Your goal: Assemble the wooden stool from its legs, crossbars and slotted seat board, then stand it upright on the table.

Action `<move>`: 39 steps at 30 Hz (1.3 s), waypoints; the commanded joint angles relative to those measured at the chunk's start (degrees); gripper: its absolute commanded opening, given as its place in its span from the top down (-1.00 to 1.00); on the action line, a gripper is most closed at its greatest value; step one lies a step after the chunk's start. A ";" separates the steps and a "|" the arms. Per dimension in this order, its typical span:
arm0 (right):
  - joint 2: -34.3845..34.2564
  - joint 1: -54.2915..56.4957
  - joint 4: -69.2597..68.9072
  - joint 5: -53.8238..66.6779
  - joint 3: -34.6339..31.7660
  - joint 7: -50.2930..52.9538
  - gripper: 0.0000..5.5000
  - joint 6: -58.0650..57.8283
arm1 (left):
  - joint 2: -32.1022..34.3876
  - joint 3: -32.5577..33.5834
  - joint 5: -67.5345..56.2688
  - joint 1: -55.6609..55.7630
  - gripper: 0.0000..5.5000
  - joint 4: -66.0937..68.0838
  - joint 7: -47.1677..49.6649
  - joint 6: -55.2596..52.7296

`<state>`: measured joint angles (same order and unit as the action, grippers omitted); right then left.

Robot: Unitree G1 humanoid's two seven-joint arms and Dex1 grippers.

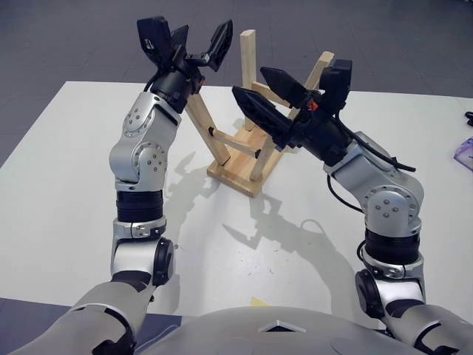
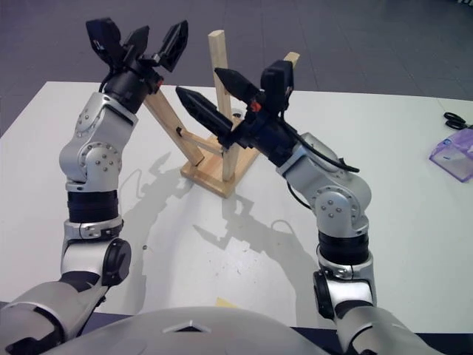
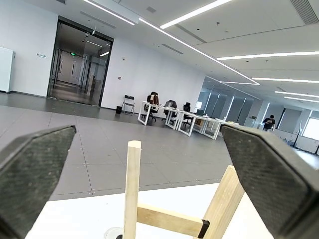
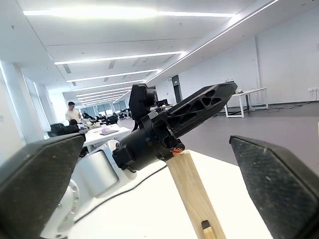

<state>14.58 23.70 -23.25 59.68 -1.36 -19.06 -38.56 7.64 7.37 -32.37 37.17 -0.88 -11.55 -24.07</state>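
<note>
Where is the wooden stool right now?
The stool sits upside down near the middle of the white table, seat board down and legs pointing up. It is between the left gripper and the right gripper.

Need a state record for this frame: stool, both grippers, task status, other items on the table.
stool: upside down, seat board on table, legs pointing up
crossbar: fitted between two legs
left gripper: open, raised, holding nothing
right gripper: open, near the legs, holding nothing
status: not yet stood upright
other: scissors, purple box at table's right side
</note>
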 commanded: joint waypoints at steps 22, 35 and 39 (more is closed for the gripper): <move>13.60 -19.73 -4.51 -7.22 6.73 -8.10 -0.96 -8.77 | 11.83 14.90 3.74 -12.61 -0.96 -11.69 10.98 -5.50; 18.82 -17.02 13.51 -21.12 -0.69 -14.13 -0.96 -1.04 | 23.83 -0.23 -7.08 -44.32 -0.96 -36.11 -19.25 -15.19; 16.83 -14.76 14.86 -22.37 -0.40 -14.32 -0.96 -0.69 | 17.13 -11.72 7.13 -39.35 -0.96 -26.10 -13.34 -5.96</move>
<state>32.40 7.31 -9.20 37.90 -1.72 -33.15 -39.48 27.01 1.01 -32.14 -4.24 -32.03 -27.23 -34.26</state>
